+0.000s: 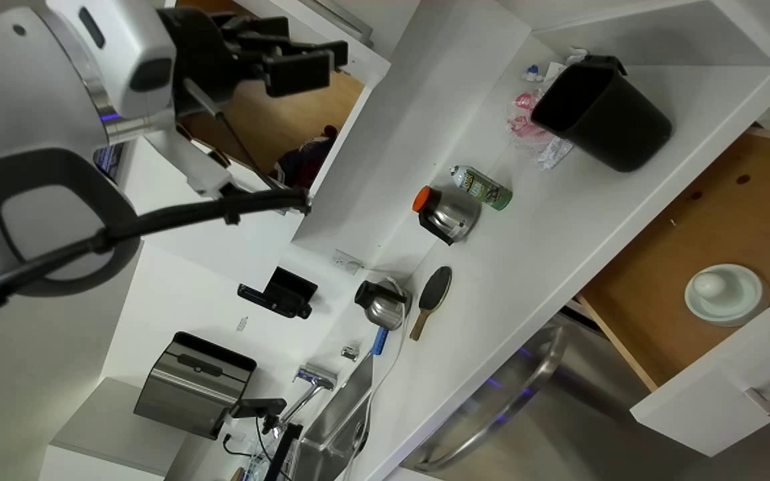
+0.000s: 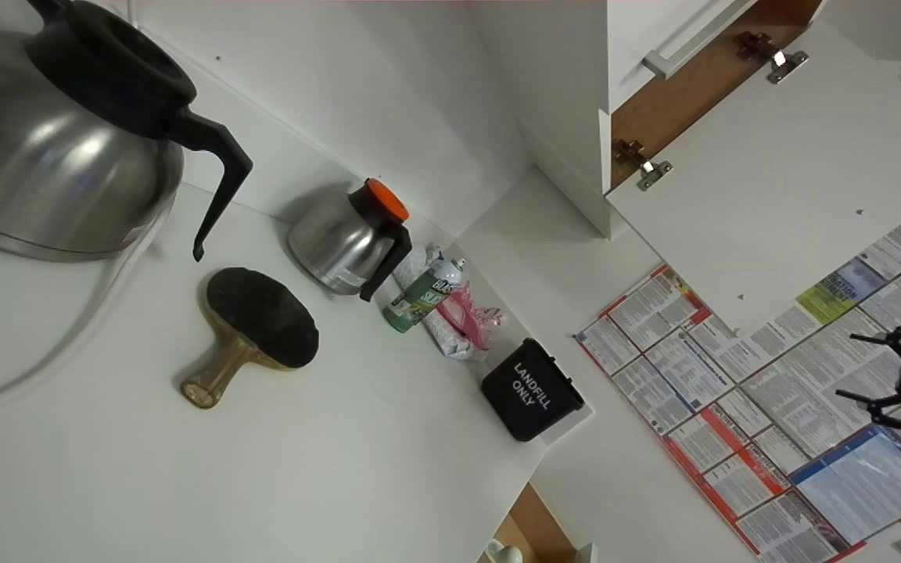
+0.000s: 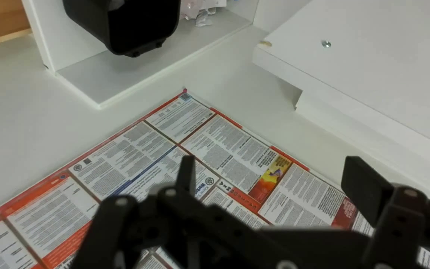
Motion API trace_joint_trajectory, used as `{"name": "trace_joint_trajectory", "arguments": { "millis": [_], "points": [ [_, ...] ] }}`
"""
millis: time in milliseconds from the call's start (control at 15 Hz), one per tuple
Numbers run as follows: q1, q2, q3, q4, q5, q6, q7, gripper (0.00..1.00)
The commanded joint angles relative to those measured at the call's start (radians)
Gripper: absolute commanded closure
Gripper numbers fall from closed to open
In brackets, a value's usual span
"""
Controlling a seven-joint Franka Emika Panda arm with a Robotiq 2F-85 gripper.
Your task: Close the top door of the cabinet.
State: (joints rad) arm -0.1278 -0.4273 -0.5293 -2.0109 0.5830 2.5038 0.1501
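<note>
The gripper (image 3: pixel 273 177) gapes in front of posters (image 3: pixel 127 158) (red-edged).

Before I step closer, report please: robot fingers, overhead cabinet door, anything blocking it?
Fingers spread apart, holding nothing. Overhead cabinet door standing open. Nothing visibly caught at its hinges; rest of its path unclear.

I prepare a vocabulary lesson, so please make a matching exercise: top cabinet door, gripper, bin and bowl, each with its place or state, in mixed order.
1. top cabinet door
2. gripper
3. bin
4. bowl

A. in the open drawer
B. lettered LANDFILL ONLY
C. open on its hinges
D. jaws apart

Pairs: 1-C; 2-D; 3-B; 4-A
</note>
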Motion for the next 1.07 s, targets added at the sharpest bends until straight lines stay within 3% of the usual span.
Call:
{"name": "trace_joint_trajectory", "arguments": {
  "millis": [0,467,1000],
  "points": [
    [0.024,0.147,-0.063,0.215,0.157,-0.145,0.007,0.00],
    [-0.074,0.408,-0.122,0.513,0.479,-0.502,0.007,0.00],
    [-0.280,0.619,-0.022,0.702,0.704,-0.689,-0.001,0.00]
  ]
}}
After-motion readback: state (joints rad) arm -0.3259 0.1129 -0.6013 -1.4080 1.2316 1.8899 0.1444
